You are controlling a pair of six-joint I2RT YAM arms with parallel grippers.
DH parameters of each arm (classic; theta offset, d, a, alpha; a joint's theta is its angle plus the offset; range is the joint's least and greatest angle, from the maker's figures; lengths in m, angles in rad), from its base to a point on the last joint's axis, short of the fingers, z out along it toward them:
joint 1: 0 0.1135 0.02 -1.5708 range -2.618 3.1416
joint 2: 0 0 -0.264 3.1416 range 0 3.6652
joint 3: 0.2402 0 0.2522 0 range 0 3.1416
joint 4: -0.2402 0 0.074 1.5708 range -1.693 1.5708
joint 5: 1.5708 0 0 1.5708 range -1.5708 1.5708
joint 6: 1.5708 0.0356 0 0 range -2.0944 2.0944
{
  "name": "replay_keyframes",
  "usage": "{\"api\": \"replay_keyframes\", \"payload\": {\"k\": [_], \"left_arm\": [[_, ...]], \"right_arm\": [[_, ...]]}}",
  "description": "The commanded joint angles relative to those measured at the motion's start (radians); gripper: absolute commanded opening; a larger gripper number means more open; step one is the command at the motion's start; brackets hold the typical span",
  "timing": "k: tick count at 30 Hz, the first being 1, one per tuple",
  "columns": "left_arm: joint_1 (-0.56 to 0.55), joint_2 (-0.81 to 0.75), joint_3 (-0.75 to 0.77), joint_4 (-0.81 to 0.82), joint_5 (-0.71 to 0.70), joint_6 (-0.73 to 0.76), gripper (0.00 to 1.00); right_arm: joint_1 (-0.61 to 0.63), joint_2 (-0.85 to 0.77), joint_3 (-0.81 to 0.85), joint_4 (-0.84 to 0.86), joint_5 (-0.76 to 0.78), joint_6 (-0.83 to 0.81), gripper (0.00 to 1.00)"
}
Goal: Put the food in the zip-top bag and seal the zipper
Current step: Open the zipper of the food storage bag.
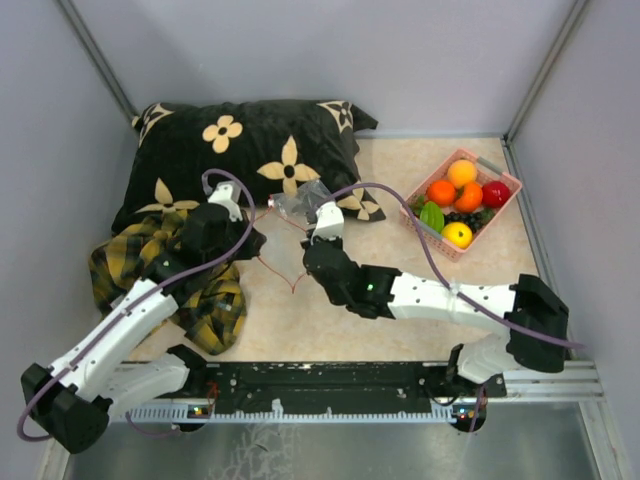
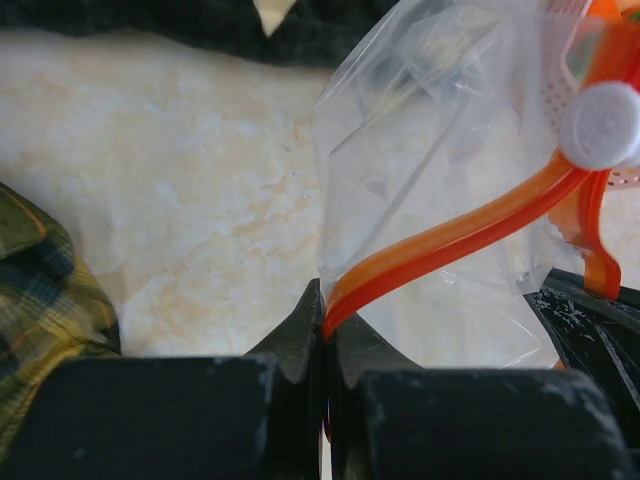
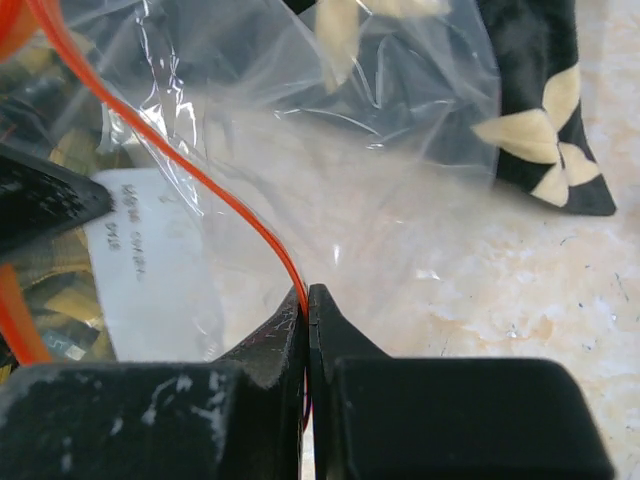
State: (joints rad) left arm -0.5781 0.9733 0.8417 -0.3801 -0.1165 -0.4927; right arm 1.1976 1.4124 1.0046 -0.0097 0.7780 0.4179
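A yellow-black plaid cloth (image 1: 215, 300) lies by the bench's (image 1: 300, 325) near left edge. Mid-bench, the left hand (image 2: 323, 318) is pressed together on the zipper (image 2: 450, 240). The right hand (image 3: 307, 302) pinches the opposite red-orange strip of the open bag mouth. Between them the clear zip-top bag (image 1: 298, 203) is held at the front edge of the black flowered pillow (image 1: 250, 140). The food (image 1: 455, 195) sits well apart in a pink basket (image 1: 492, 222) at the far right corner.
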Motion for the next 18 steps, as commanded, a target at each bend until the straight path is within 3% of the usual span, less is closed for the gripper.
{"api": "replay_keyframes", "payload": {"k": [1, 11, 18], "left_arm": [[-0.005, 0.008, 0.136, -0.180, -0.092, 0.087, 0.00], [-0.005, 0.080, 0.392, -0.534, -0.211, 0.191, 0.00], [-0.006, 0.164, 0.405, -0.519, -0.087, 0.202, 0.00]], "right_arm": [[0.007, -0.081, 0.063, -0.008, 0.070, -0.026, 0.00], [0.007, -0.040, 0.073, 0.054, -0.124, 0.030, 0.00], [0.007, 0.012, 0.066, 0.076, -0.137, 0.057, 0.00]]}}
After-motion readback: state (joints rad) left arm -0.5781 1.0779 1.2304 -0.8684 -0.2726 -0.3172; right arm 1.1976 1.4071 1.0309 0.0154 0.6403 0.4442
